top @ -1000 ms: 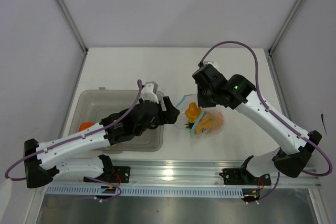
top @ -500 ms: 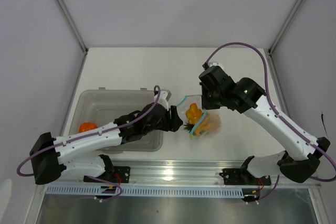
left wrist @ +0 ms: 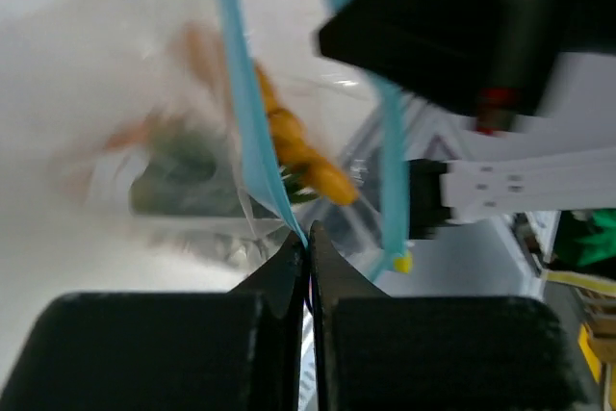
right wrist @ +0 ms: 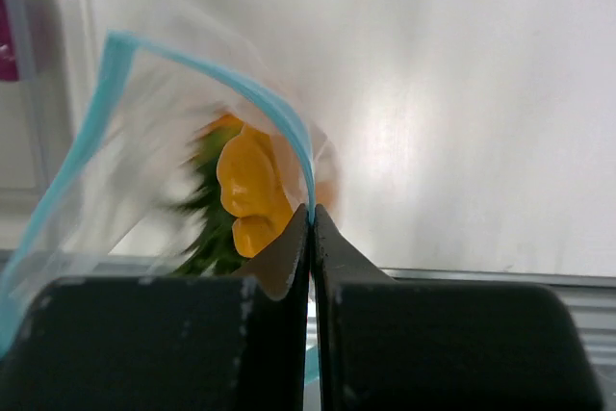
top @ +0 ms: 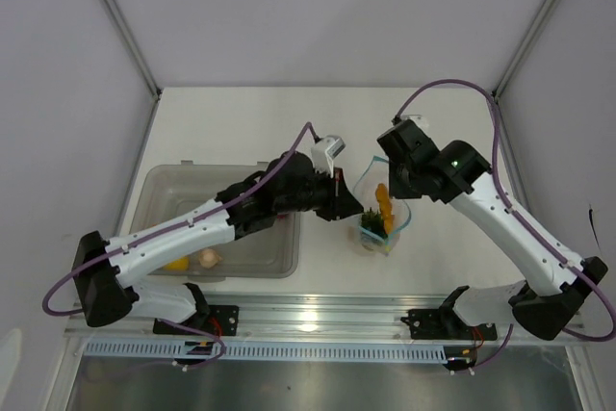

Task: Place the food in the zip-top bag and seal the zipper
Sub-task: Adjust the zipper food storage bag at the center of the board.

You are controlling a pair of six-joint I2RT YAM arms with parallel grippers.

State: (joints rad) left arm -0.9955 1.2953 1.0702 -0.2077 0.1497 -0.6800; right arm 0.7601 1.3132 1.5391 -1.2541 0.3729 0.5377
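Observation:
The clear zip-top bag (top: 380,211) hangs upright between both grippers, its mouth spread. My left gripper (top: 357,207) (left wrist: 308,234) is shut on one light-blue zipper strip (left wrist: 243,108); the other strip (left wrist: 387,151) runs apart from it. My right gripper (top: 395,185) (right wrist: 311,215) is shut on the zipper strip (right wrist: 294,137) at the opposite side. Inside the bag sit orange food (top: 383,201) (left wrist: 300,159) (right wrist: 247,190) and a piece with spiky green leaves (top: 373,229) (right wrist: 210,243). A yellow piece (top: 176,263) and a pale garlic bulb (top: 207,257) lie in the tub.
A translucent grey tub (top: 164,185) stands at the left, under my left arm. The right arm's black wrist (left wrist: 452,26) fills the upper right of the left wrist view. A metal rail (top: 318,320) runs along the near table edge.
My left gripper moved a little right to the bag's mouth and shut on the zipper strip. The right gripper shifted right, and the bag now hangs from both grippers instead of one.

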